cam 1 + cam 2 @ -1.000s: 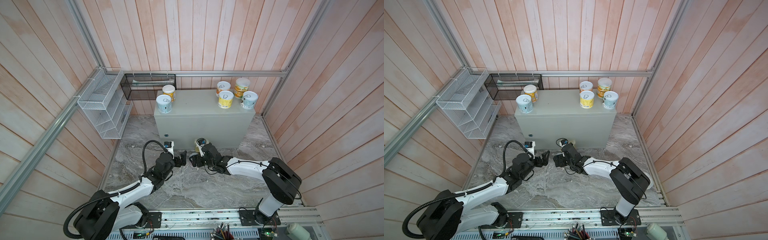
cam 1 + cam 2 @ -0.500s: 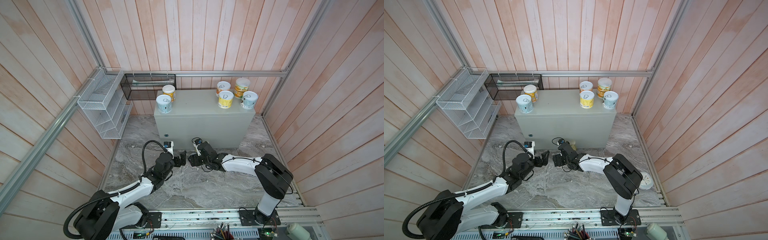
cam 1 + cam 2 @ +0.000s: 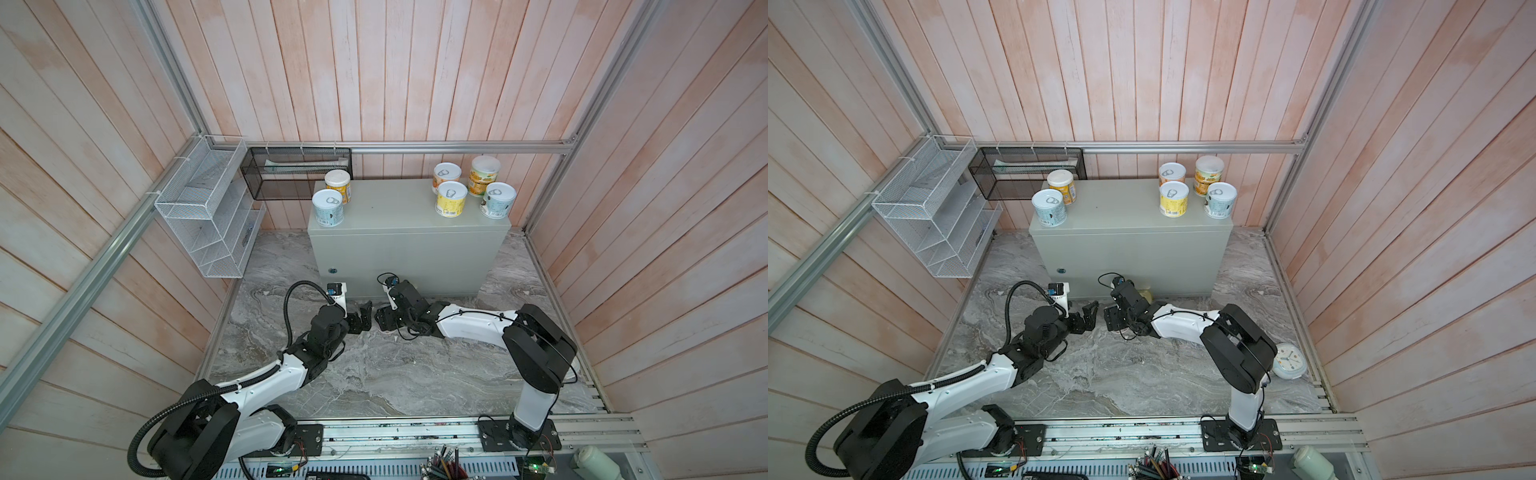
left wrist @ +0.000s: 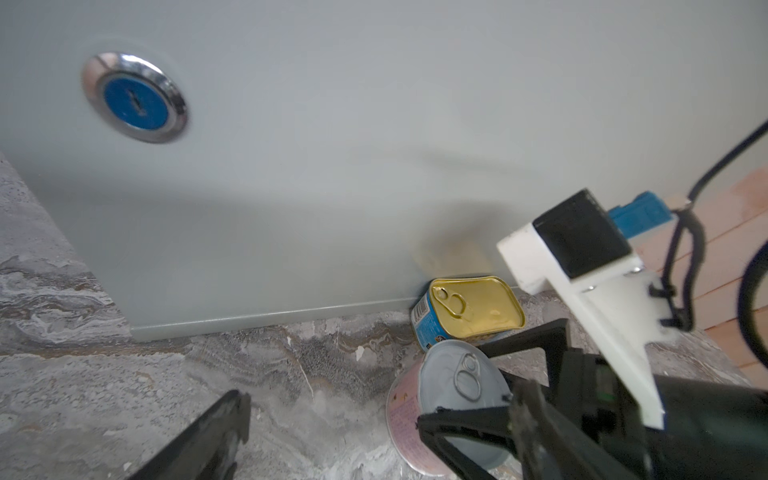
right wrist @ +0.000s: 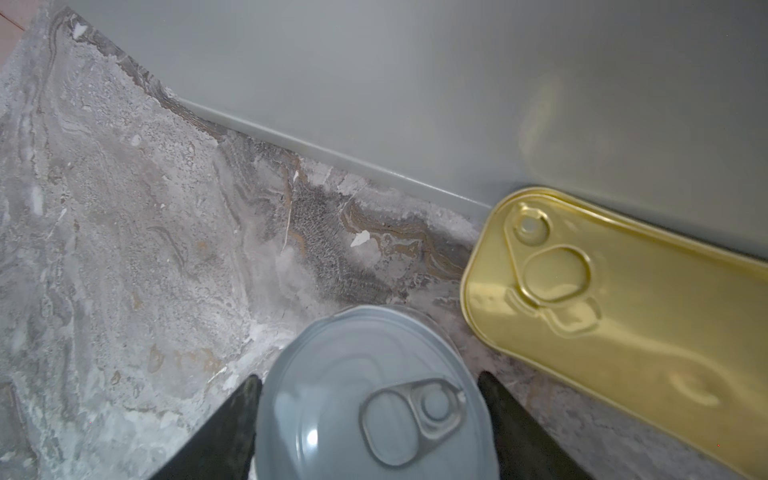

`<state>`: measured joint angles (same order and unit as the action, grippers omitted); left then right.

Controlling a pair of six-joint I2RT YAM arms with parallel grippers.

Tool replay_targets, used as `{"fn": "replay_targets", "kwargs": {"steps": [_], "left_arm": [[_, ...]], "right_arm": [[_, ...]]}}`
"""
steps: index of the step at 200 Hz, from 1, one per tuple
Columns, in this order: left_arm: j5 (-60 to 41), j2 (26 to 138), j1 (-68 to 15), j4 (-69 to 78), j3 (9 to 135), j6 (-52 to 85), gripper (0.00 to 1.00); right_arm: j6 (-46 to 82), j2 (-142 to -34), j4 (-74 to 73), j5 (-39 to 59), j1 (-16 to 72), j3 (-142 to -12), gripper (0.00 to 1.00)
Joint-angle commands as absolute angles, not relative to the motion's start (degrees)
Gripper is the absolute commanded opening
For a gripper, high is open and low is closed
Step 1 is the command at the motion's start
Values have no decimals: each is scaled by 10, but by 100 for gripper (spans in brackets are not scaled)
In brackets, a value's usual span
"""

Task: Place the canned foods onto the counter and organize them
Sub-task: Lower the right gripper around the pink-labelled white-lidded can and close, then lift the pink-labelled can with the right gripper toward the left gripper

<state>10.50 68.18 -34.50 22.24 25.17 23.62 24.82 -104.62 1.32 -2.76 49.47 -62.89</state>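
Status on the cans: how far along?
Done: six round cans stand on the counter. In hand: right gripper straddles the pink can on the marble, grip not confirmed; left gripper open, empty. Left: that can and the gold-topped tin by the counter's base.

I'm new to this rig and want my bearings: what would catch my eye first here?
Six cans stand on the grey counter, two at its left end and four at its right. On the marble in front, the right end effector straddles a pink can, beside a gold tin lying by the counter's base.
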Motion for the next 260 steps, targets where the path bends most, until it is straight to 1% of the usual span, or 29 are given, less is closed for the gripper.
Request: {"fn": "replay_targets", "kwargs": {"steps": [1,34,139,145,151,155,164,199,224,260], "left_arm": [[101,686,-342,219,253,240,100],[98,687,-341,219,253,241,100],[93,692,-339,216,256,243,100],[93,693,-339,215,257,243,100],[93,693,-339,215,257,243,100],[92,693,-339,215,257,243,100],[92,694,-339,214,257,242,100],[91,693,-338,214,258,241,100],[87,693,-338,212,259,234,100],[36,693,-338,221,263,205,100]], "right_arm": [[241,-1070,53,-36,498,-646,74],[242,-1078,66,-47,497,-654,77],[240,-1088,73,-55,497,-664,78],[240,-1087,72,-55,497,-663,75],[238,-1085,72,-51,497,-664,67],[236,-1083,69,-46,497,-662,63],[230,-1077,65,-37,497,-660,59],[228,-1045,71,-29,496,-659,59],[221,-1014,75,4,490,-659,58],[221,-969,89,26,478,-658,58]]}}
